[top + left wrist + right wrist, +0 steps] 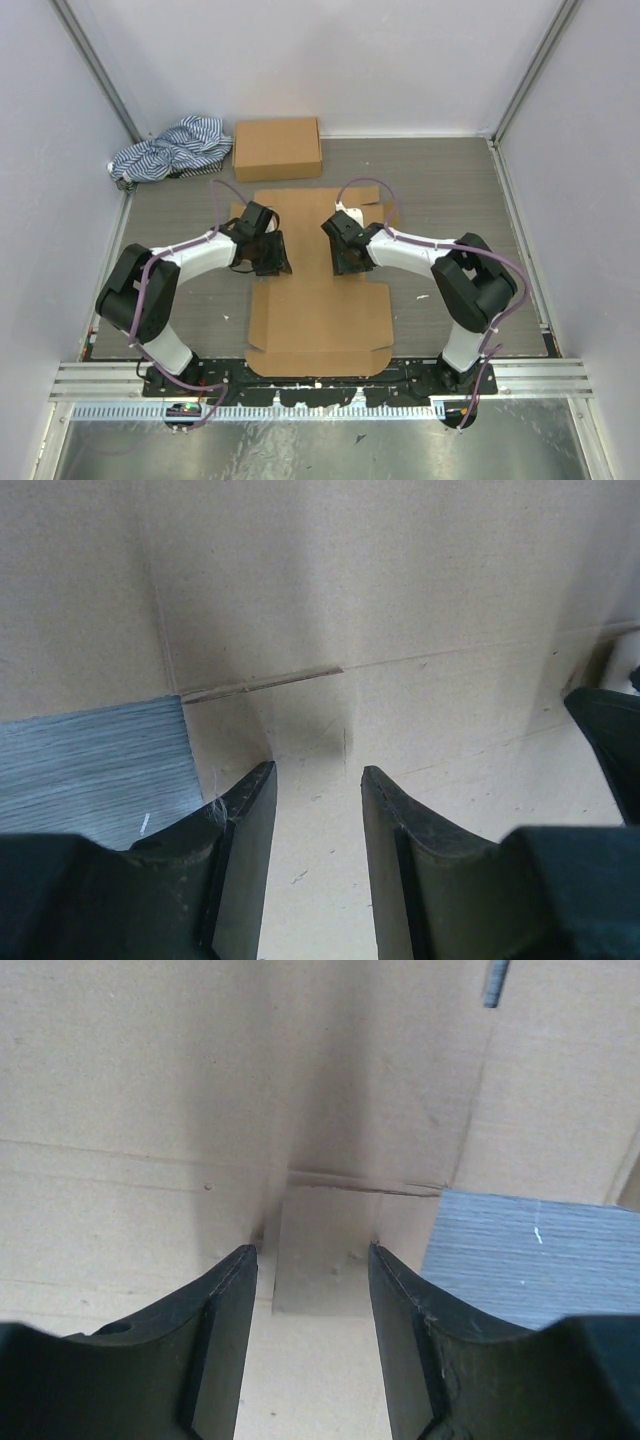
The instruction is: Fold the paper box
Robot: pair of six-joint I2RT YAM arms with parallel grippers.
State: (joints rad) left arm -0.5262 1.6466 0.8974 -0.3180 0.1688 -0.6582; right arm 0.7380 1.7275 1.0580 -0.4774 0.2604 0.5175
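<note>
Seen flat and unfolded at mid-table (460,200): the box (318,310), flanked low over its far half by the left gripper (268,255) and right gripper (350,258) — jaws of both spread, pinching nothing, only cardboard between the fingers. Beyond it, by the far wall — a closed carton (277,148) beside a striped cloth (170,148).

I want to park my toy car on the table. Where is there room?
The table is bare right of the cardboard, beyond the right arm, and beside the box at the back. A smaller patch lies left, between the cloth and the left arm. The middle is crowded: the left hand and right hand hang over the cardboard.
</note>
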